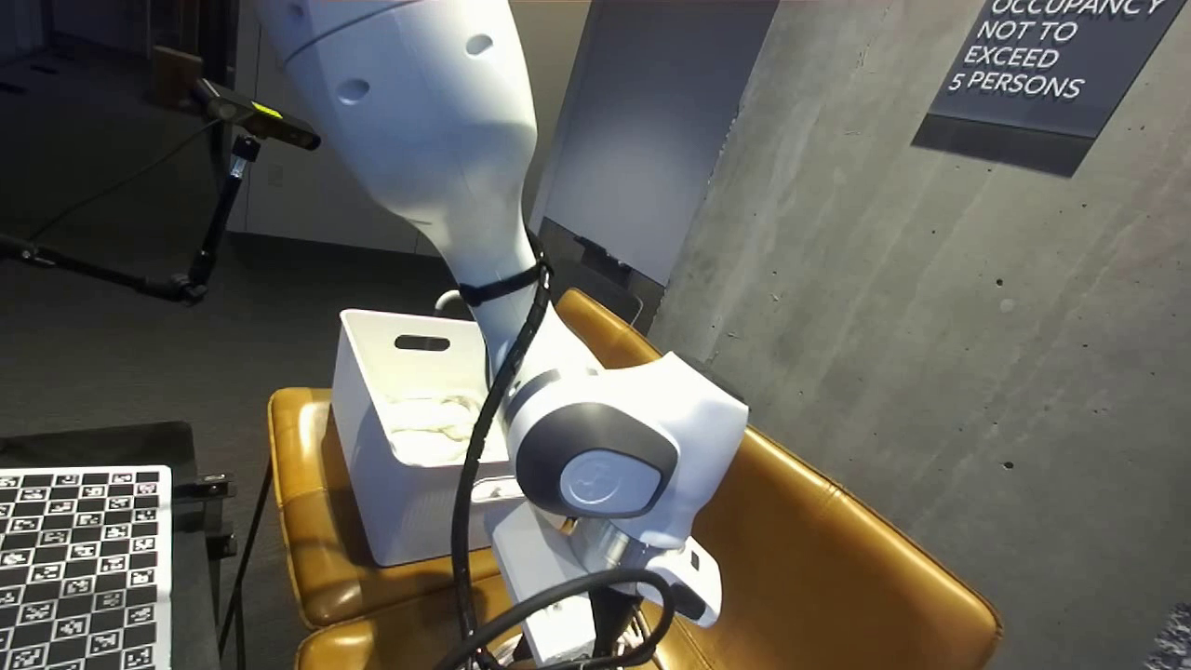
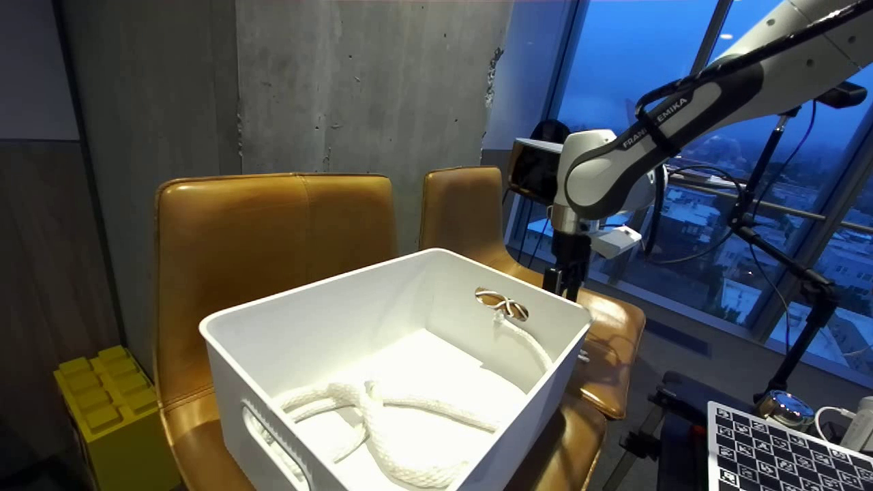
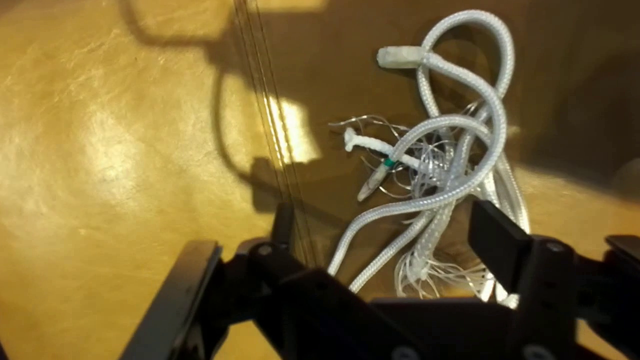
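Observation:
My gripper [image 3: 387,227] is open in the wrist view, its black fingers wide apart with nothing held. A loose tangle of white cords [image 3: 435,201] with frayed ends and a green band lies on tan leather below and between the fingers. In an exterior view the gripper [image 2: 565,281] points down just beyond the white bin's handle side. In an exterior view the gripper [image 1: 614,619] is partly hidden by the arm's cable. The white bin [image 2: 327,290], also in an exterior view [image 1: 409,512], holds thick white rope [image 2: 374,429]. A thinner cord shows at its handle hole.
The bin stands on a tan leather chair [image 2: 273,232]; another tan chair [image 2: 614,334] is beside it. A concrete wall [image 1: 930,372] rises behind. A patterned board [image 1: 84,568] lies on a dark table. A camera stand [image 2: 784,256] and a yellow block [image 2: 123,423] are nearby.

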Available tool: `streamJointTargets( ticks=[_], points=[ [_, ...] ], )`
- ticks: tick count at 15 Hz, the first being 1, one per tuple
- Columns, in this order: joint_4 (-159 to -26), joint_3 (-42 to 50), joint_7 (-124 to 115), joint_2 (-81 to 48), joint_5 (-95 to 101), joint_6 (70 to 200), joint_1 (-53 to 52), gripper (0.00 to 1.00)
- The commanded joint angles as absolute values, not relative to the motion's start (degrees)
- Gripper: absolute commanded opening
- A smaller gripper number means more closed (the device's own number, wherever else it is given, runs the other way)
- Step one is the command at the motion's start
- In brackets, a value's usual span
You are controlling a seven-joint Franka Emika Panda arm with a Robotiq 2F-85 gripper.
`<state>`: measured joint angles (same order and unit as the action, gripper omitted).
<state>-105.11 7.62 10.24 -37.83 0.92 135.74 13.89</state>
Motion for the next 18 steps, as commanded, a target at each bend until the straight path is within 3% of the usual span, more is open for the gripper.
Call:
streamJointTargets(
  ticks=[1,7,18],
  points=[
    [-101.5,7.3,9.9,-41.5,1.0,137.6,14.5,1.00],
    [-98.5,8.3,7.7,-46.3,1.7,139.5,14.1,0.89],
    [-90.2,9.1,8.1,-51.2,1.5,138.7,16.6,0.87]
  ],
)
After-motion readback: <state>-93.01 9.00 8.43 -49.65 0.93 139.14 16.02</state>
